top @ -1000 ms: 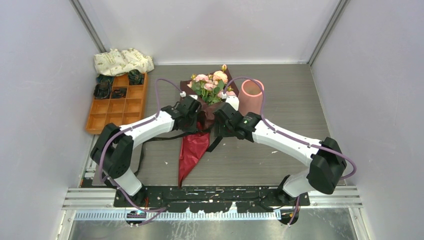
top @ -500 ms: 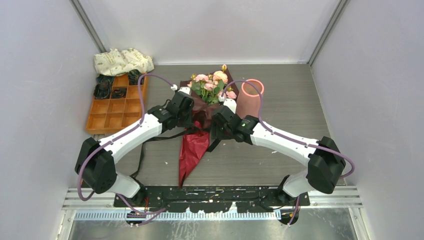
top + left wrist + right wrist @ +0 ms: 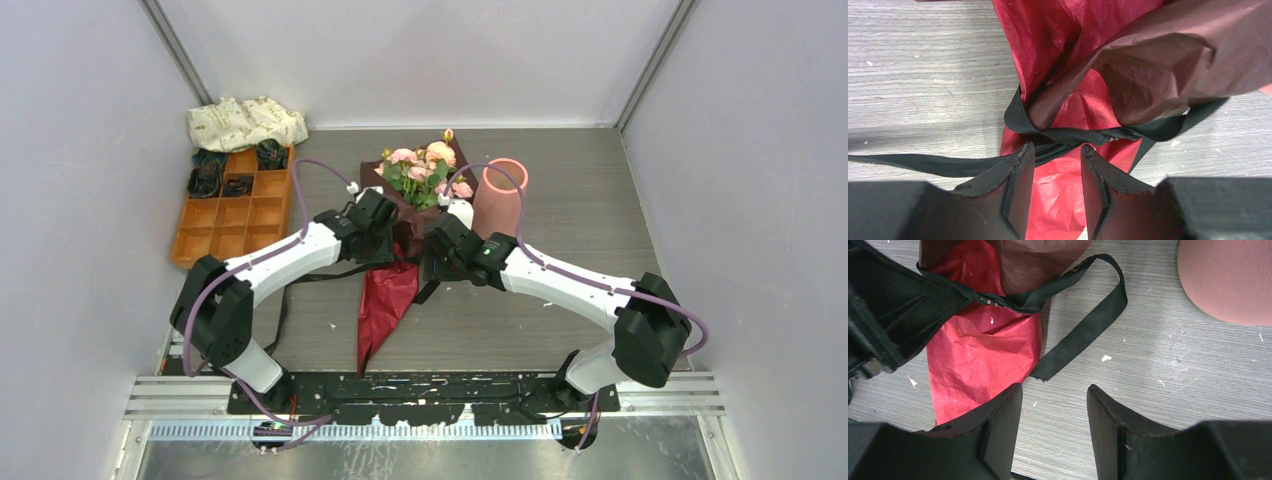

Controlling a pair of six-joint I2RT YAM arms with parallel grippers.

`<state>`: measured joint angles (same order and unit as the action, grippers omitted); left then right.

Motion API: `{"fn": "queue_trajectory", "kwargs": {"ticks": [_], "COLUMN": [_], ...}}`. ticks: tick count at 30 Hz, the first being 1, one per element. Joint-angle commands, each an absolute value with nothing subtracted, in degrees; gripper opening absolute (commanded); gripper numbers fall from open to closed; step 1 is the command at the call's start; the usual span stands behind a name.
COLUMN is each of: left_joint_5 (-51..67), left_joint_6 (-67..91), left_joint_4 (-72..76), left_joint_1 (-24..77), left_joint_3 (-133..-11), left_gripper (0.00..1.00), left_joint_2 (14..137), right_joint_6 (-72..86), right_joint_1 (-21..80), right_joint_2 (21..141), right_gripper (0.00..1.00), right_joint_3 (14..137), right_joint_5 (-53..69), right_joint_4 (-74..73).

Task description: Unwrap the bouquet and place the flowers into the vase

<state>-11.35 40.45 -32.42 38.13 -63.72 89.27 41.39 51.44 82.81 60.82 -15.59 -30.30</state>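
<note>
1. Grey wood-grain table [image 3: 600,200] enclosed by pale walls, seen from the top view. The bouquet [image 3: 410,215] lay at mid-table, its flowers [image 3: 422,172] toward the far wall and its paper [image 3: 385,300] tapering toward the near edge. The vase [image 3: 500,195] stood just right of the flowers. An orange tray [image 3: 235,215] and a cloth bundle [image 3: 245,122] sat at the far left, well apart from the bouquet. The left gripper [image 3: 392,238] and the right gripper [image 3: 432,255] flanked the bouquet's narrow waist, close to each other.

2. Left wrist view: the left gripper [image 3: 1057,150] was parted, with red paper [image 3: 1058,200] visible through the gap and nothing clamped. A black ribbon [image 3: 1088,134] circled the paper's waist just beyond the fingertips, one tail trailing left across the table [image 3: 923,65]. A dark maroon fold [image 3: 1158,65] rose above the ribbon.

3. Right wrist view: the right gripper [image 3: 1054,390] was parted and held nothing, hanging above bare table [image 3: 1158,390]. A ribbon [image 3: 1083,332] loop lay ahead of the fingers, beside the red paper [image 3: 983,350]. The vase [image 3: 1233,280] showed at the upper right, apart from the ribbon.
</note>
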Motion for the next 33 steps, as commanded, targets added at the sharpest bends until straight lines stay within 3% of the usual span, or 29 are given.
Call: {"fn": "queue_trajectory", "kwargs": {"ticks": [1, 24, 33], "left_joint_5": [-10.4, -12.5, -11.1], "left_joint_6": [41.8, 45.2, 46.1], "left_joint_4": [-29.8, -24.0, -23.6], "left_joint_1": [37.9, 38.0, 38.0], "left_joint_3": [-67.1, -62.8, -61.8], "left_gripper": [0.41, 0.43, 0.37], "left_joint_2": [92.1, 87.5, 90.3], "right_joint_6": [42.5, 43.1, 43.3], "right_joint_1": [51.8, 52.0, 52.0], "right_joint_2": [81.2, 79.9, 79.6], "right_gripper": [0.55, 0.55, 0.55], "right_joint_3": [60.6, 57.6, 57.0], "right_joint_5": [-16.4, -14.8, -14.8], "right_joint_4": [-27.7, -24.9, -24.3]}}
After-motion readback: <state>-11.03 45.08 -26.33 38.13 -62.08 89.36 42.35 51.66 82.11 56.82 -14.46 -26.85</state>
